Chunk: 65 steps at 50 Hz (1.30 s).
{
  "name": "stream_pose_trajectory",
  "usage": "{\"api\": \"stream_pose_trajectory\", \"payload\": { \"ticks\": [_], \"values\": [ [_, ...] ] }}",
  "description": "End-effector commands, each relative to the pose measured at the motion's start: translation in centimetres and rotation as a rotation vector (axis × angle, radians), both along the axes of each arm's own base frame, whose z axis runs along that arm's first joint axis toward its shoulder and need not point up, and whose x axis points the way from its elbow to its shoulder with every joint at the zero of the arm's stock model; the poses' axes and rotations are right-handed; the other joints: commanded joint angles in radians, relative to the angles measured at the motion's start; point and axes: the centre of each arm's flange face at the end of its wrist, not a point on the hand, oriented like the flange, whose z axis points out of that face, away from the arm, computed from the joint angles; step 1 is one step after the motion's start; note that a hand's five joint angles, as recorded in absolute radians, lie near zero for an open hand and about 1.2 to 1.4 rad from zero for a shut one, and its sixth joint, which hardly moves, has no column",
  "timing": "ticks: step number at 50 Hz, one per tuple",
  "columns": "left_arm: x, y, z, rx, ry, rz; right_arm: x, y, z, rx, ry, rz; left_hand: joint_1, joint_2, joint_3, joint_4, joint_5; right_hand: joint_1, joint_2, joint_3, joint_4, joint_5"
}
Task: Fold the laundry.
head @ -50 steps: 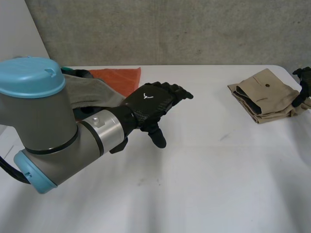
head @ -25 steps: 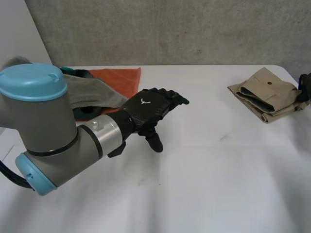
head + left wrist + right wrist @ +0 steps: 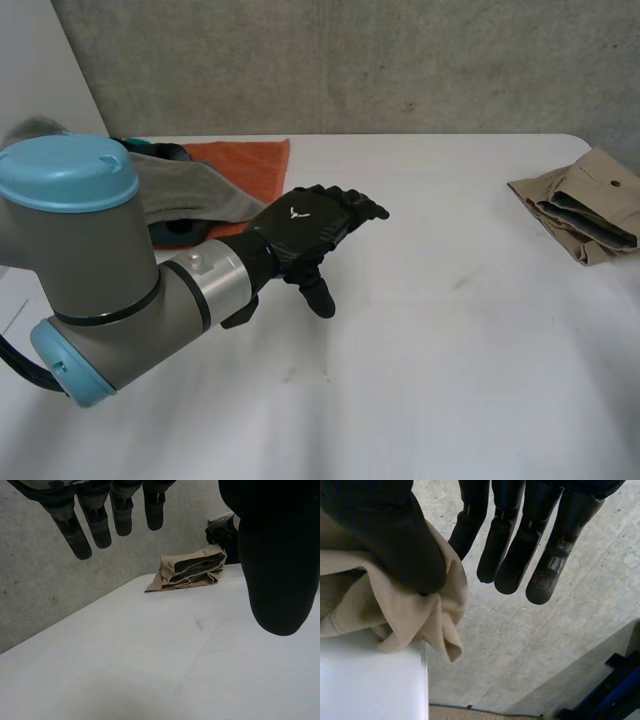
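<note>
A folded tan garment lies at the table's far right edge, and part of it hangs over the edge. In the right wrist view my right hand pinches a bunched edge of this tan garment between its thumb and its straight fingers. My left hand hovers open over the white table left of the middle and holds nothing. From the left wrist, the tan garment lies well beyond the straight fingers, with my black right hand at its far side.
A grey cloth lies heaped at the back left over an orange cloth, behind my left arm. Past the table's right edge there is a strip of brown floor. A concrete wall stands behind the table.
The tan garment has slid right to the table's edge, drawn by my right hand, which has closed on it and left the head view. My left hand has sunk slightly.
</note>
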Motion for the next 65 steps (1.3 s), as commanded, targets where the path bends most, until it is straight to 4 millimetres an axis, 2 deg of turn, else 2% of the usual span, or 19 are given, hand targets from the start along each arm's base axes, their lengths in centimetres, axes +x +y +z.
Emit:
{"api": "stream_pose_trajectory", "payload": {
  "ticks": [1, 9, 17, 18, 19, 20, 22, 30, 37, 40, 42, 43, 45, 46, 49, 50, 55, 58, 65],
  "values": [
    [0.1, 0.4, -0.1, 0.005, -0.002, -0.004, 1.4, 2.4, 1.3, 0.093, -0.047, 0.07, 0.026, 0.012, -0.004, 0.024, 0.003, 0.437, 0.222, 0.212, 0.207, 0.248],
    [0.3, 0.5, -0.2, 0.011, -0.005, -0.003, 1.3, 4.3, 4.2, 0.085, -0.18, 0.124, 0.023, 0.009, -0.007, 0.021, 0.0, 0.437, 0.222, 0.212, 0.207, 0.248],
    [0.4, 0.8, 0.1, 0.007, -0.001, -0.005, 0.6, 4.9, 3.8, 0.135, -0.229, 0.139, 0.023, 0.009, -0.007, 0.021, 0.0, 0.437, 0.222, 0.212, 0.207, 0.248],
    [0.4, 0.8, 0.1, 0.008, -0.002, -0.005, 0.5, 4.9, 3.8, 0.133, -0.229, 0.137, 0.023, 0.009, -0.007, 0.021, 0.0, 0.354, 0.139, 0.129, 0.124, 0.164],
    [0.4, 0.9, 0.1, 0.008, -0.002, -0.007, 0.5, 4.9, 3.9, 0.131, -0.224, 0.137, 0.023, 0.009, -0.007, 0.021, 0.0, -0.571, -0.786, -0.796, -0.801, -0.761],
    [0.4, 0.9, 0.1, 0.007, -0.001, -0.007, 0.5, 5.0, 3.9, 0.131, -0.224, 0.135, 0.023, 0.009, -0.007, 0.021, 0.0, -0.784, -0.999, -1.01, -1.015, -0.974],
    [0.4, 1.0, 0.2, 0.006, 0.0, -0.008, 0.4, 5.0, 4.2, 0.125, -0.214, 0.136, 0.023, 0.009, -0.007, 0.021, 0.0, -0.784, -0.999, -1.01, -1.015, -0.974],
    [1.0, 1.6, 1.7, -0.026, 0.019, -0.001, 0.0, 5.4, 9.6, 0.046, 0.052, 0.152, 0.026, 0.012, -0.004, 0.024, 0.003, -0.784, -0.999, -1.01, -1.015, -0.974],
    [1.9, 0.9, 4.0, -0.09, 0.056, 0.034, -1.2, 6.0, 16.0, -0.034, 0.548, -0.033, 0.029, 0.015, -0.001, 0.027, 0.006, -0.784, -0.999, -1.01, -1.015, -0.974],
    [2.5, -0.8, 5.5, -0.154, 0.09, 0.1, 2.5, 6.0, 18.5, -0.219, 0.58, -0.038, 0.029, 0.015, -0.001, 0.027, 0.006, -0.784, -0.999, -1.01, -1.015, -0.974],
    [2.9, -2.2, 6.7, -0.206, 0.118, 0.159, 9.4, 7.3, 19.0, -0.36, 0.527, 0.119, 0.026, 0.012, -0.004, 0.024, 0.003, -0.784, -0.999, -1.01, -1.015, -0.974],
    [3.4, -3.8, 7.8, -0.257, 0.145, 0.234, 11.4, 8.0, 19.2, -0.402, 0.507, 0.179, 0.02, 0.006, -0.01, 0.018, -0.003, -0.784, -0.999, -1.01, -1.015, -0.974],
    [4.3, -5.6, 8.9, -0.311, 0.17, 0.323, 15.5, 10.2, 19.6, -0.469, 0.466, 0.315, 0.011, -0.002, -0.019, 0.009, -0.012, -0.784, -0.999, -1.01, -1.015, -0.974],
    [4.9, -6.6, 9.3, -0.34, 0.177, 0.372, 19.1, 12.9, 19.9, -0.525, 0.428, 0.457, 0.011, -0.003, -0.019, 0.009, -0.012, -0.784, -0.999, -1.01, -1.015, -0.974],
    [7.7, -11.9, 9.2, -0.398, 0.154, 0.53, 22.8, 16.7, 18.4, -0.522, 0.372, 0.66, 0.002, -0.011, -0.028, 0.0, -0.02, -0.784, -0.999, -1.01, -1.015, -0.974],
    [8.8, -13.5, 8.7, -0.405, 0.131, 0.566, 24.9, 19.0, 16.6, -0.482, 0.341, 0.779, 0.002, -0.011, -0.028, 0.0, -0.02, -0.784, -0.999, -1.01, -1.015, -0.974],
    [13.6, -20.2, 4.4, -0.421, -0.068, 0.65, 29.6, 25.1, 11.9, -0.348, 0.28, 1.014, 0.002, -0.011, -0.028, 0.0, -0.02, -0.784, -0.999, -1.01, -1.015, -0.974],
    [14.4, -22.0, 1.8, -0.437, -0.162, 0.632, 30.8, 27.7, 9.8, -0.241, 0.259, 1.076, 0.002, -0.011, -0.028, 0.0, -0.02, -0.784, -0.999, -1.01, -1.015, -0.974],
    [16.7, -25.0, -4.6, -0.418, -0.311, 0.581, 30.3, 28.8, 6.3, -0.056, 0.262, 1.075, 0.014, 0.0, -0.016, 0.012, -0.009, -0.784, -0.999, -1.01, -1.015, -0.974]
  ]
}}
